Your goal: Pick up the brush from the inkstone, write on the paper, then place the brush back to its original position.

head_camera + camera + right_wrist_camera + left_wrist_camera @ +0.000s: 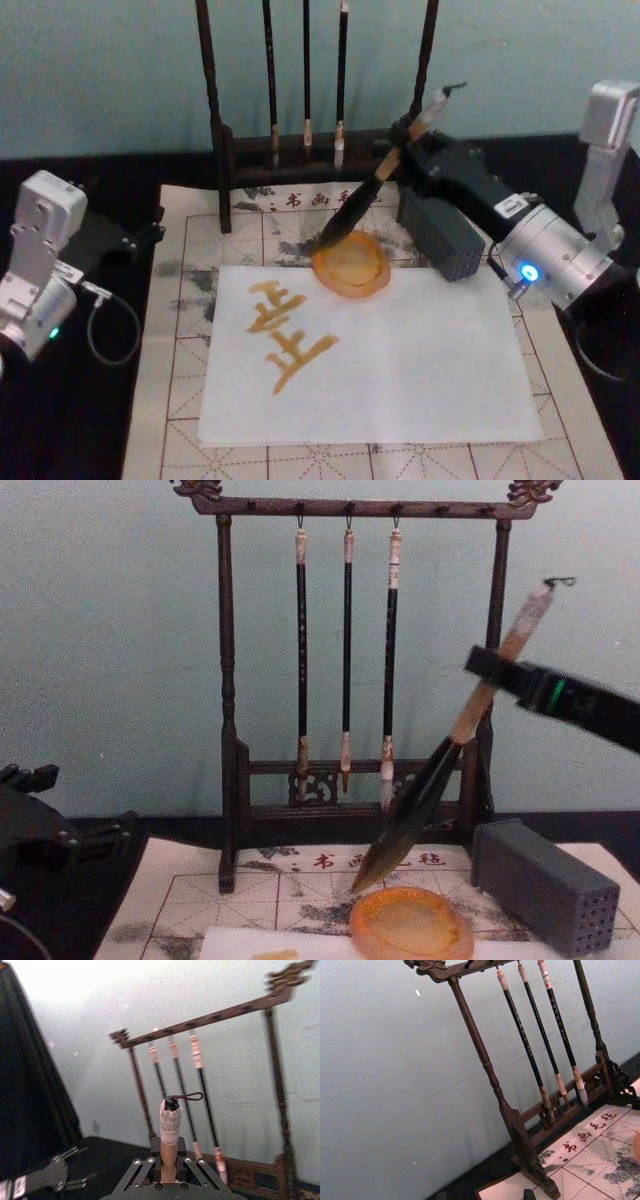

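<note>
The thick tan bamboo brush point(360, 200) with a dark bushy tip is being gripped tightly, tilted, by the right gripper point(405, 138), its tip just over the far left edge of the round orange dish point(352, 268). The left gripper point(140, 238) is being held idle at the left.

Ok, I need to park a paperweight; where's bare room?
Bare: the right half of the paper, beside the yellow strokes, and the mat strip left of it. Crowded: the far side, with inkstone, grey block, brush rack and the right gripper holding the brush.
</note>
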Tool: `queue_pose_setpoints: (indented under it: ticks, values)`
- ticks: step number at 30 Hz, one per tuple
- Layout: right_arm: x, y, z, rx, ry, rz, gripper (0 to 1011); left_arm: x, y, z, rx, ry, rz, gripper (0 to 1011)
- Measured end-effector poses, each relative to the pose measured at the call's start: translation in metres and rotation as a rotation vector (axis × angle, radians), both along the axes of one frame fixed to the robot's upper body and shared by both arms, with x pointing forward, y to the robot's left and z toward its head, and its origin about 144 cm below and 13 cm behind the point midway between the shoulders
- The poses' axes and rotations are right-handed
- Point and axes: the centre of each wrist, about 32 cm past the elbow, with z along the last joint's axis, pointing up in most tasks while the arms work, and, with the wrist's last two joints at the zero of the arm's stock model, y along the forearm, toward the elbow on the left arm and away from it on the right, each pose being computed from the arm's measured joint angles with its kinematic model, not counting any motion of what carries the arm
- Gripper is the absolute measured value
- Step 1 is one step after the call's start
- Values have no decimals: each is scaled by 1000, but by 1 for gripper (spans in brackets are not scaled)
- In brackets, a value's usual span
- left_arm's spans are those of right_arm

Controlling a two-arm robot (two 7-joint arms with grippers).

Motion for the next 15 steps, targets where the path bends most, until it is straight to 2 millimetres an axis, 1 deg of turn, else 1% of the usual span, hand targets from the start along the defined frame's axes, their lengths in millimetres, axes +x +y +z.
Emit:
queue_pose_setpoints:
  ticks: [8, 15]
  values:
    - [5, -10, 5, 69, 53, -84, 185, 0, 0, 0, 0, 0, 0, 1001]
    - [7, -16, 5, 122, 116, -144, 185, 0, 0, 0, 0, 0, 0, 1001]
